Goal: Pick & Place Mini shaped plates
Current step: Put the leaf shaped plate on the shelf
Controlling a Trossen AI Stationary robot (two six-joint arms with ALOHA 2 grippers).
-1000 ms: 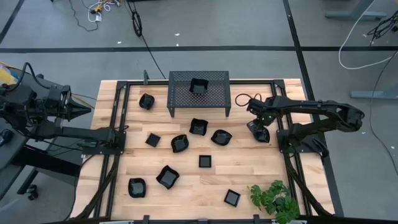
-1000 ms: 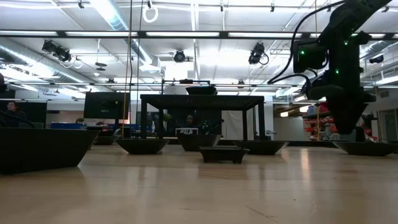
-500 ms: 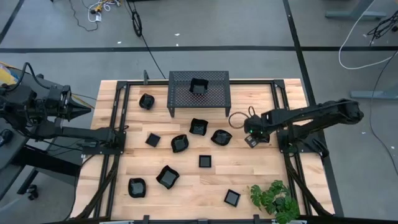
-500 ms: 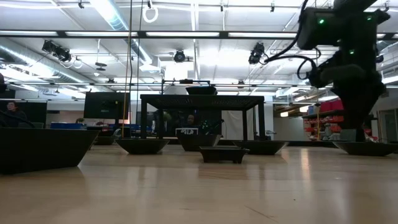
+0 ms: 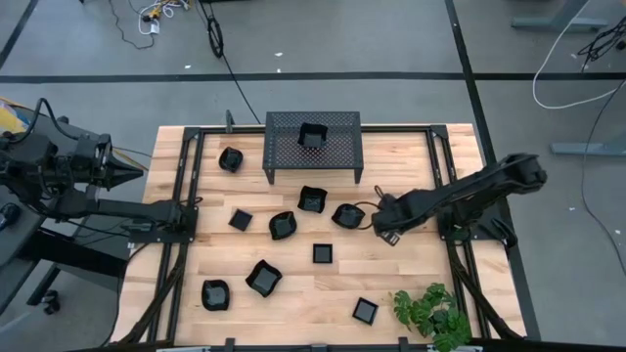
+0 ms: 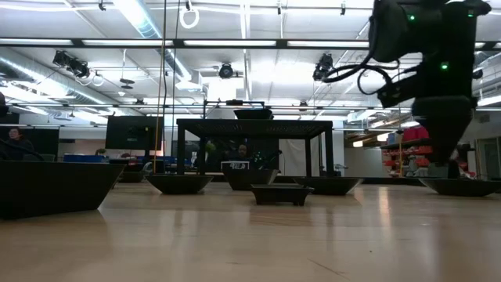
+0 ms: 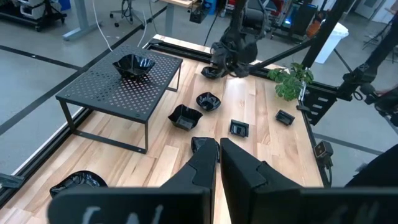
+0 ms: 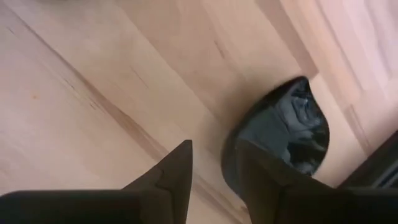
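Left hand (image 7: pixel 219 163) closed over table; one mini plate (image 7: pixel 133 63) atop perforated stand (image 7: pixel 118 90).
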